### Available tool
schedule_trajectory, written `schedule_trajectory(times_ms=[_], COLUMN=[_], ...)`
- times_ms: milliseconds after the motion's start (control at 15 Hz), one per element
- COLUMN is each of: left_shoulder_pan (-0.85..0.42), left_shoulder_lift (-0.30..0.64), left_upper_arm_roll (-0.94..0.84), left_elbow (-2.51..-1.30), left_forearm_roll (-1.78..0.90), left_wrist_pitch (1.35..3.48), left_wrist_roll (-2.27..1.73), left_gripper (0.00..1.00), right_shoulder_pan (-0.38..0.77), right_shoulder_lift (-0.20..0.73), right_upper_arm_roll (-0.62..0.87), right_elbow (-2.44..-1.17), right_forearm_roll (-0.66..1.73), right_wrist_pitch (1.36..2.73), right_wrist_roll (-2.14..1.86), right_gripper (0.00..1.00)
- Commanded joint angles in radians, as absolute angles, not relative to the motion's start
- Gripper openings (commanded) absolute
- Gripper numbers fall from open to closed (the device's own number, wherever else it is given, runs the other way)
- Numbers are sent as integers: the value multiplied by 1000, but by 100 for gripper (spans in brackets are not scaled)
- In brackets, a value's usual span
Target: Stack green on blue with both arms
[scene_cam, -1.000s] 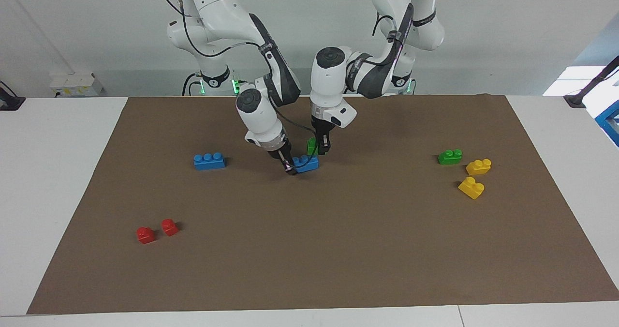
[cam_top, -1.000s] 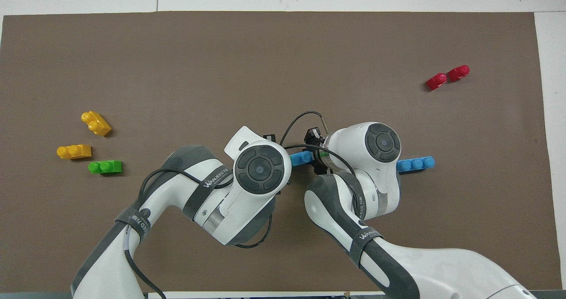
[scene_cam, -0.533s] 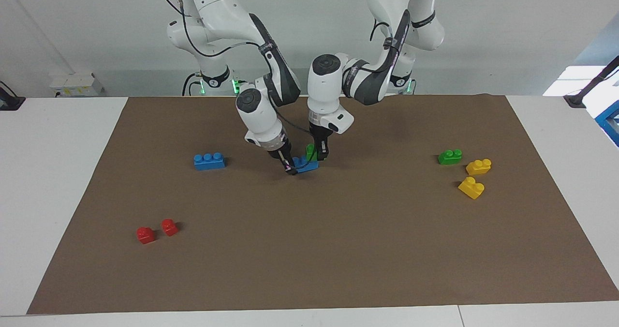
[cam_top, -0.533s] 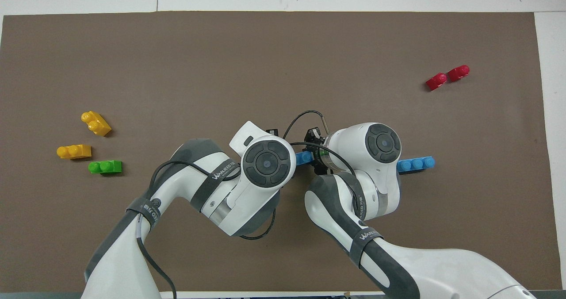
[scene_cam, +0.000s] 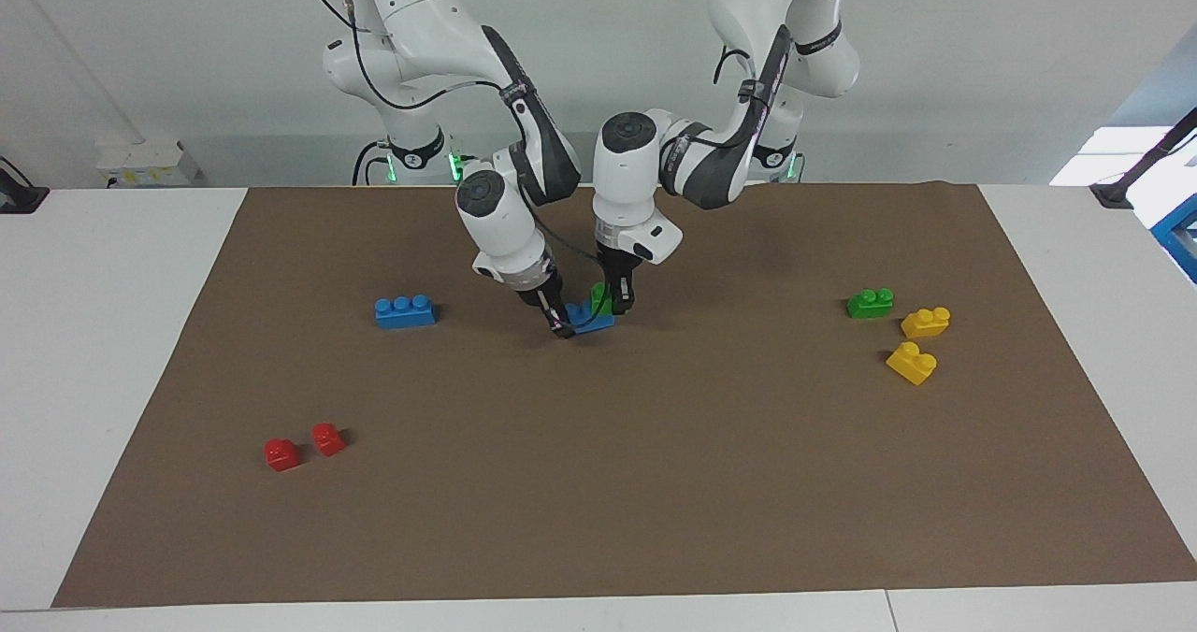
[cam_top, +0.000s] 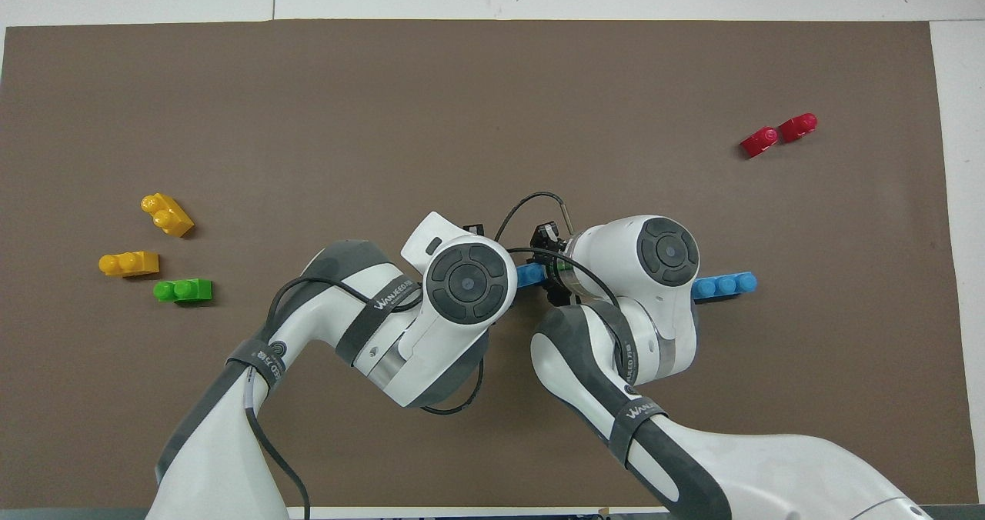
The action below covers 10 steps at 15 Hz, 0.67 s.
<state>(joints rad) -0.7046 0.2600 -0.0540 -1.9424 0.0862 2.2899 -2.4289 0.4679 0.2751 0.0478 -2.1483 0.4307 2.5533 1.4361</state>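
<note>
The blue brick [scene_cam: 591, 319] lies on the brown mat [scene_cam: 598, 482] at mid-table, near the robots. My right gripper [scene_cam: 559, 322] is low and shut on the blue brick's end toward the right arm. My left gripper [scene_cam: 617, 303] is shut on the small green brick [scene_cam: 601, 297] and holds it down on the blue brick's other end, touching or almost touching its studs. In the overhead view only part of the blue brick [cam_top: 528, 275] shows between the two wrists. The green brick is hidden there under the left arm's hand.
A second blue brick [scene_cam: 405, 311] lies toward the right arm's end. A second green brick [scene_cam: 870, 303] and two yellow bricks [scene_cam: 926, 322] [scene_cam: 912, 363] lie toward the left arm's end. Two red bricks [scene_cam: 281, 453] [scene_cam: 327, 438] lie farther from the robots.
My left gripper has moved slightly down and toward the right gripper, bringing the green brick from close to the blue brick onto its end. The right gripper and the blue brick stayed put.
</note>
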Motion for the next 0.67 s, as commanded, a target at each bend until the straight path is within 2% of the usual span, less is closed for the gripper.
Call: schedule_trajectory(times_ms=[0, 67, 133, 600], left_shoulder_pan=[-730, -745, -750, -756], left_shoulder_lift=[278, 281, 285, 293], left_upper_arm_roll=[-38, -38, -37, -37], left_elbow=[-1934, -1934, -1933, -1939], left_forearm_roll=[114, 114, 115, 123], left_wrist_pitch=[2318, 2321, 2325, 2338], left_wrist_roll=[-2477, -2493, -2506, -2519], left_gripper=[0, 0, 0, 0], right_shoulder_pan=[456, 456, 456, 456], right_shoulder_lift=[270, 270, 270, 270], right_upper_arm_roll=[48, 48, 48, 48], right_elbow=[-2189, -2189, -2187, -2181], right_forearm_roll=[451, 451, 453, 453], right_wrist_pitch=[2579, 2579, 2579, 2574], right_wrist_roll=[1391, 1394, 1397, 1397], right_gripper=[64, 74, 78, 79])
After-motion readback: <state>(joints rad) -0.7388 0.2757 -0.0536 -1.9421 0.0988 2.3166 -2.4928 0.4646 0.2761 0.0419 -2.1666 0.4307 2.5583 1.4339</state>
